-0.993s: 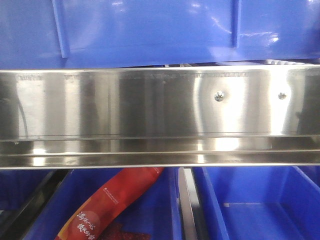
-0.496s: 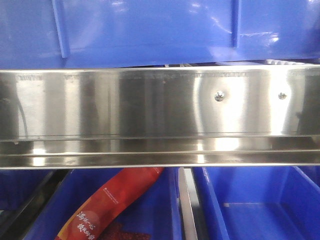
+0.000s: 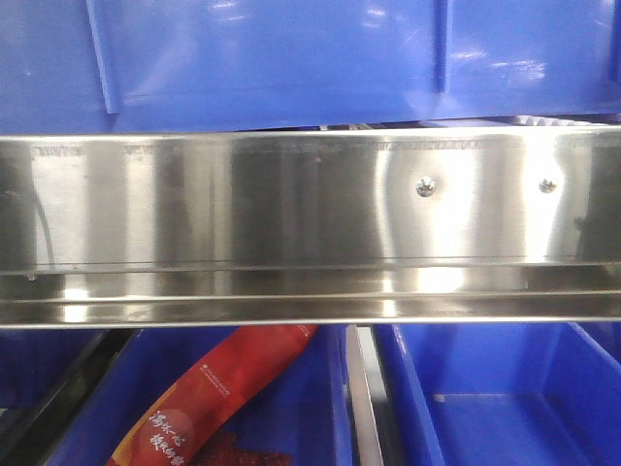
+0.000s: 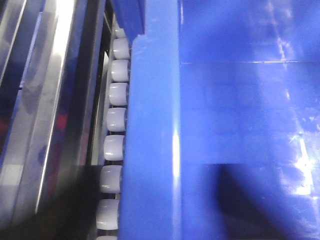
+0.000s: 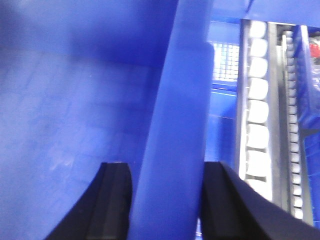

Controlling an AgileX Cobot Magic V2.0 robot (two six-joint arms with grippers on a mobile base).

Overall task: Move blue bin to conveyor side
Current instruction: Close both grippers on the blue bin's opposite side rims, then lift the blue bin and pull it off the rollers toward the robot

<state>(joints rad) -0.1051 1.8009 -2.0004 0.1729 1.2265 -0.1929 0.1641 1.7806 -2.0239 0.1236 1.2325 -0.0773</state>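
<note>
The right gripper (image 5: 165,172) straddles the rim of the bin (image 5: 172,100). Its black fingers (image 5: 114,200) press the wall from both sides, one inside the bin and one outside, so it is clamped on the rim. The wrist points along the rim's length. Just past the outer finger, a row of white rollers (image 5: 257,100) runs beside the bin.

The left wrist camera also looks down along a bin rim with rollers just beside it. The left gripper's dark, blurred fingers show there, one on each side of the rim.

From the front, two small bins (image 3: 505,398) sit lowest, and the left one holds a red packet (image 3: 228,383). Above them a steel rail (image 3: 291,214) with two screws (image 3: 425,186) crosses the view. The bin's ribbed wall stands behind and above the rail.
</note>
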